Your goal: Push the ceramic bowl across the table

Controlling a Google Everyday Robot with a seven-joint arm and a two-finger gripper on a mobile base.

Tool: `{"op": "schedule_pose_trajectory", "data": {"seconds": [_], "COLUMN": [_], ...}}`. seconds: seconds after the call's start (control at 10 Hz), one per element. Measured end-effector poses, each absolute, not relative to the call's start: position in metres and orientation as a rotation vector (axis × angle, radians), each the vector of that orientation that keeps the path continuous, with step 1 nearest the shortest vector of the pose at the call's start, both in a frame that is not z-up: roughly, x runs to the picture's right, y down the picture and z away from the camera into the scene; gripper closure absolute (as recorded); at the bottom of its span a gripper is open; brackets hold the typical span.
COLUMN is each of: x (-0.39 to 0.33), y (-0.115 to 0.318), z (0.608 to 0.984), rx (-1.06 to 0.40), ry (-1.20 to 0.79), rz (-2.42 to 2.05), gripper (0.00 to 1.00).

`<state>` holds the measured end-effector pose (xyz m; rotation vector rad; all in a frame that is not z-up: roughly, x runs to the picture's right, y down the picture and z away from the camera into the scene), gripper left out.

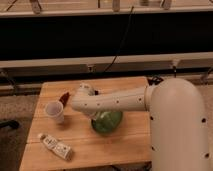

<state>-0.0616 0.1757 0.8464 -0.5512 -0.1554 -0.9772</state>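
From the one camera view, my white arm (117, 100) reaches leftward over the small light wooden plank-topped desk (130, 145), and my jaws (85, 91) sit at the far end of it, just beyond the elbow-like bend, close to the desk top. Whether they are apart or together I cannot tell; the wrist housing hides them.

The round glossy green glazed ceramic bowl (106, 121) rests on the desk near its middle, directly under my forearm, so its far rim is covered by me. It looks upright and flat on the wood.

To its left stands a small white paper cup (54, 111), near but apart from the bowl. A small red object (64, 97) lies beyond the cup, and a white tube with a printed label (56, 147) lies near the front left corner.

My judgement: the push should be low and steady, contact kept at the bowl's side wall and not over its rim, so it slides and does not tip. The cup stands in the leftward path, so I would steer the bowl clear of it and stop short of the desk edge.
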Motion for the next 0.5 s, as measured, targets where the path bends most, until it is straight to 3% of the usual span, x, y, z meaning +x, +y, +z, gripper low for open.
{"op": "schedule_pose_trajectory", "data": {"seconds": [0.5], "x": [-0.0638], "y": [0.1779], "z": [0.8487], "rx": [-0.536], "ry": [-0.167], "rz": [-1.029], "gripper": [1.0]}}
